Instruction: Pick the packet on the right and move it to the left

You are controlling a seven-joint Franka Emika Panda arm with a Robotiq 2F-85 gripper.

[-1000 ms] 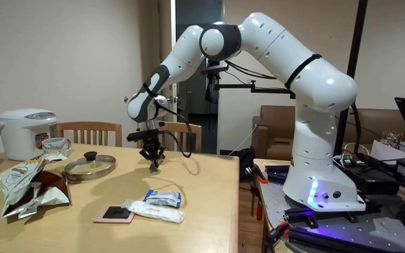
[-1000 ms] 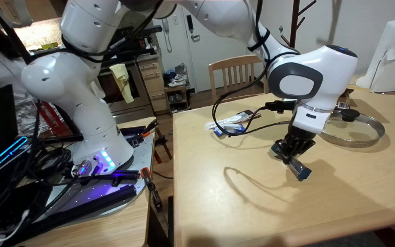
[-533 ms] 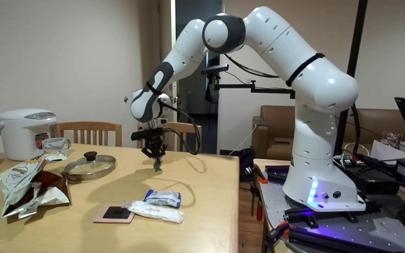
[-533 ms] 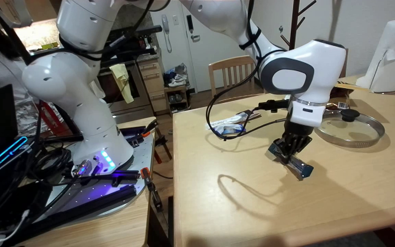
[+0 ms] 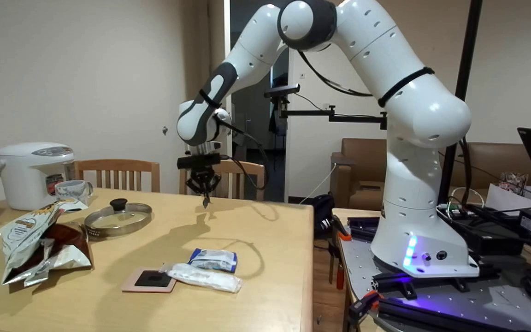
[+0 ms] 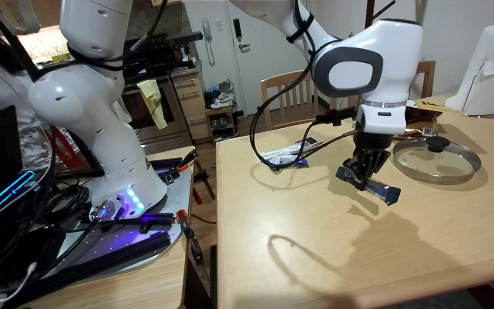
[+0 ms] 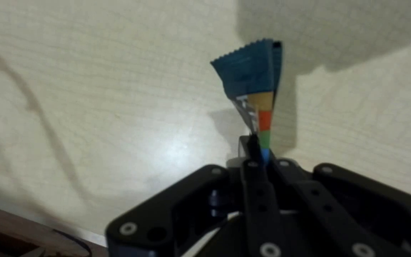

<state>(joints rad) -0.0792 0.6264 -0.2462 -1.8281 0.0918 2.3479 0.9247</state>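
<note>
A small dark teal packet (image 6: 381,190) with coloured stripes hangs in the air above the table (image 6: 281,240). My gripper (image 6: 362,183) is shut on its middle, and both ends stick out past the fingers. In the wrist view, one toothed end of the packet (image 7: 250,73) points away from the gripper (image 7: 259,151), with orange, red, green and blue bands running into the fingers. In an exterior view, the gripper (image 5: 204,192) points down near the table's far side, and only a small dark tip of the packet (image 5: 206,203) shows below it.
A blue-white packet (image 5: 213,259), a white packet (image 5: 205,277) and a pink square with a black centre (image 5: 149,280) lie together. A glass lid (image 5: 118,221), a crumpled snack bag (image 5: 46,249), a mug (image 5: 73,190) and a water boiler (image 5: 35,173) stand along the table.
The arm has risen, lifting the packet higher above the table and apart from its shadow. The gripper stays shut on the packet. The other things on the table have not moved.
</note>
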